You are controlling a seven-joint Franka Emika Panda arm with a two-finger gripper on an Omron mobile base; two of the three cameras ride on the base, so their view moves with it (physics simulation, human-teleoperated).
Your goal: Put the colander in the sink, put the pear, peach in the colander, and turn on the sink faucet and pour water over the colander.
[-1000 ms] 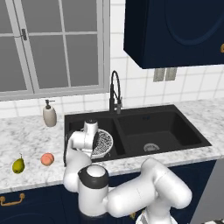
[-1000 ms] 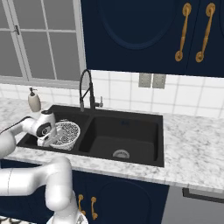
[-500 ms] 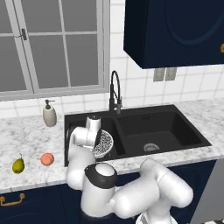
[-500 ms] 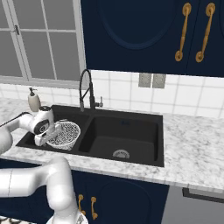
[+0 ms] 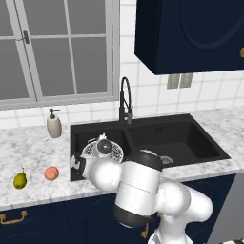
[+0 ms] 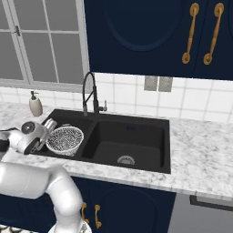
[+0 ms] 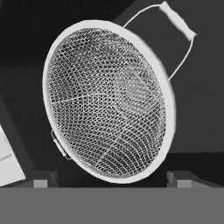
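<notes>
The white mesh colander (image 7: 107, 100) lies in the left basin of the black sink (image 5: 190, 138), its wire handle toward the basin wall. My gripper (image 7: 112, 178) hovers just over it, open, with the two fingertips wide apart on either side of the near rim and nothing held. From the base, the colander (image 6: 65, 139) sits beside my gripper (image 6: 48, 126), and the hand partly covers the colander (image 5: 116, 151). The yellow-green pear (image 5: 19, 179) and the orange-pink peach (image 5: 51, 173) rest on the counter left of the sink. The black gooseneck faucet (image 5: 125, 100) stands behind the divider.
A white soap dispenser (image 5: 54, 125) stands on the marble counter behind the sink's left corner. The right basin (image 6: 129, 145) has a silver drain. My own elbow bulks over the counter's front edge. Dark cabinets hang above on the right.
The jaws have opened and let go of the colander, which now rests in the left basin. The arm's elbow has swung forward and to the right.
</notes>
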